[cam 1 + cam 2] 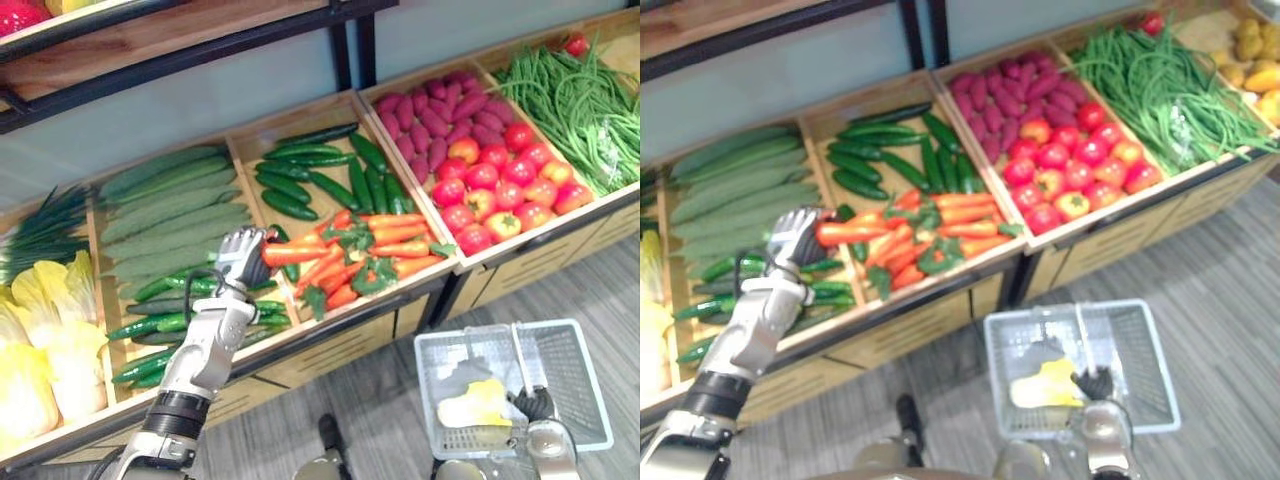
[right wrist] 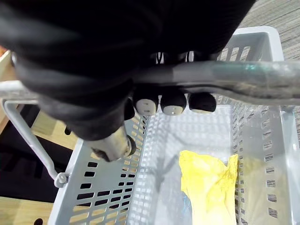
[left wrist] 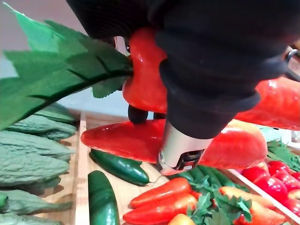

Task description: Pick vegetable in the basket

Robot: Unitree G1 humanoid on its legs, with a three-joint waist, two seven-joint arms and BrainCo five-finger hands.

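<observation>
My left hand [image 1: 243, 258] reaches over the crate of carrots [image 1: 375, 255] and is shut on two orange carrots [image 1: 300, 250], which stick out to the right of its fingers. In the left wrist view one carrot [image 3: 145, 79] with its green leaves sits under the dark cover of the hand [image 3: 211, 70], a little above the pile. My right hand [image 1: 535, 405] is curled round the grey handle [image 2: 234, 77] of a light grey plastic basket [image 1: 497, 330] hanging low over the floor. A yellow leafy vegetable [image 2: 208, 183] lies in the basket.
The wooden stand holds crates of dark cucumbers [image 1: 310, 170], pale green gourds [image 1: 170, 210], tomatoes [image 1: 500, 190], purple sweet potatoes [image 1: 430, 110], green beans [image 1: 580, 100] and yellow cabbages [image 1: 40, 350]. A dark shelf [image 1: 200, 40] runs above. Grey plank floor lies in front.
</observation>
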